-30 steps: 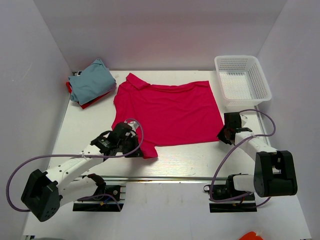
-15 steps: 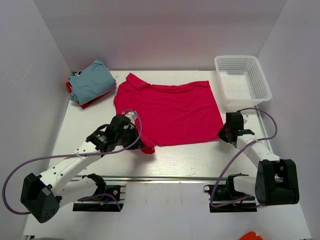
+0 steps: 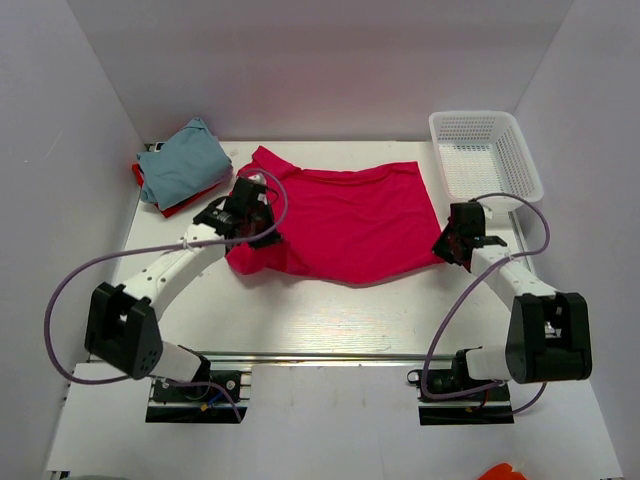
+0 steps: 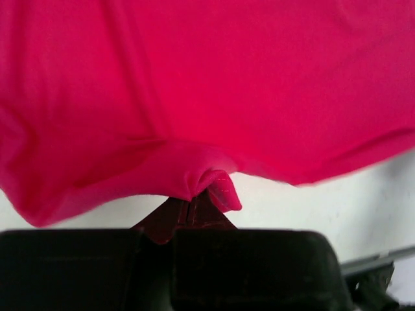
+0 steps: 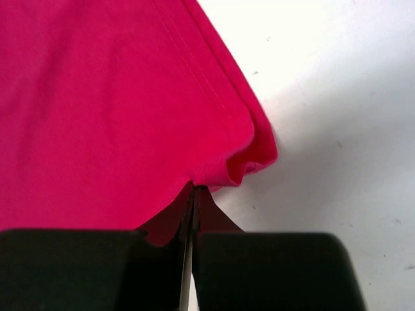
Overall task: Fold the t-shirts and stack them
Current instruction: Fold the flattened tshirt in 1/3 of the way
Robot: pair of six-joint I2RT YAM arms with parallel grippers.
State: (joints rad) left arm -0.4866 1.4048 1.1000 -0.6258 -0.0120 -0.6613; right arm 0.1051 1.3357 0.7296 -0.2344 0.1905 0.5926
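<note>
**Mid-fold: both my grippers pinch the near edge of the pink t-shirt**

The magenta-pink t-shirt (image 3: 340, 215) lies spread across the middle of the table (image 3: 330, 310). Its near edge is raised and sags between my two grips. My left gripper (image 4: 192, 206) is clenched on a bunched fold at the near-left side. My right gripper (image 5: 194, 193) is clamped on the near-right corner. At the far left, the blue-grey t-shirt (image 3: 180, 165) sits folded on the red t-shirt (image 3: 186, 206).

I judge this to be the first lengthwise fold. Next, both arms should carry the edge away evenly, lay it on the far edge, then let go.
</note>
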